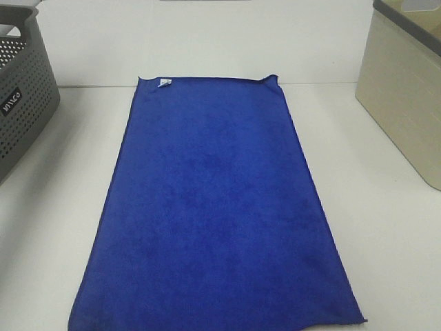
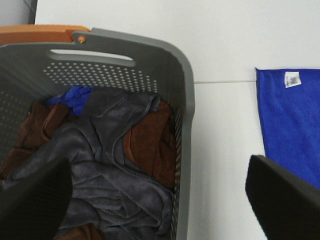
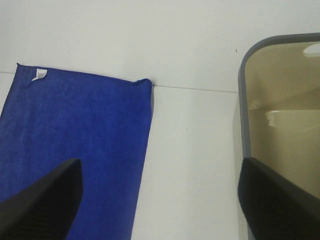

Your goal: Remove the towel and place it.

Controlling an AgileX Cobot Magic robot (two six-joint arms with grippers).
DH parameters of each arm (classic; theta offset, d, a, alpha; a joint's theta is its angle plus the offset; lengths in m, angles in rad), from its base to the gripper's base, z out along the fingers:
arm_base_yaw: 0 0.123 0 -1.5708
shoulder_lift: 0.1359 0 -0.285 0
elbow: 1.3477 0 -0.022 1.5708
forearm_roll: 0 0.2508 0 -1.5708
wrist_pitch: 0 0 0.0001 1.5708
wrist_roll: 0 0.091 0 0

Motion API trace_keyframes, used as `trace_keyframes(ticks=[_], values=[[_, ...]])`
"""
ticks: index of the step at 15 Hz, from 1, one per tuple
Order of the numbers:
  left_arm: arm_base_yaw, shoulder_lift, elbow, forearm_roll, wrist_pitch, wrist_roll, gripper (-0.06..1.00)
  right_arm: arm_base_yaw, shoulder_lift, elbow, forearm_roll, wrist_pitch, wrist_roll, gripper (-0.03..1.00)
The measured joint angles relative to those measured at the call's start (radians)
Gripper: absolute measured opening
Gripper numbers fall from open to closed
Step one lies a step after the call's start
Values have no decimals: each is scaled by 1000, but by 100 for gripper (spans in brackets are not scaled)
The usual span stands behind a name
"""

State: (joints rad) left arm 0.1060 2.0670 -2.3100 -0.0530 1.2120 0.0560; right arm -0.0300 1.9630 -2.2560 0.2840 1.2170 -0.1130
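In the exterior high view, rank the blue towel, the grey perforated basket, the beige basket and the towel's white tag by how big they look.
1. Blue towel, by far the largest.
2-3. Grey perforated basket and beige basket: both cut off by the frame edges, so they are not ranked against each other.
4. White tag, smallest.

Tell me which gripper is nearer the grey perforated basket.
Left. The left gripper hangs open over the grey perforated basket; the right gripper hangs open between the towel and the beige bin.
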Motion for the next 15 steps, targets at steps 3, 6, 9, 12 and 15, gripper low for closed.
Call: trace_keyframes(ticks=[3,6,9,12,15], values=[[4,-241,298,-1,0,12,88,0,-263,342,-43,-1,-8,82],[4,-592,649,53,0,16,88,0,-618,731,-80,1,-9,82],[4,-924,972,132,2,19,88,0,-937,1057,-95,1,-9,82],[4,-1213,1197,173,-9,22,88,0,-1220,1303,-97,2,-9,82],[4,-1424,1376,188,-36,22,88,0,-1454,1479,-102,3,-9,82]])
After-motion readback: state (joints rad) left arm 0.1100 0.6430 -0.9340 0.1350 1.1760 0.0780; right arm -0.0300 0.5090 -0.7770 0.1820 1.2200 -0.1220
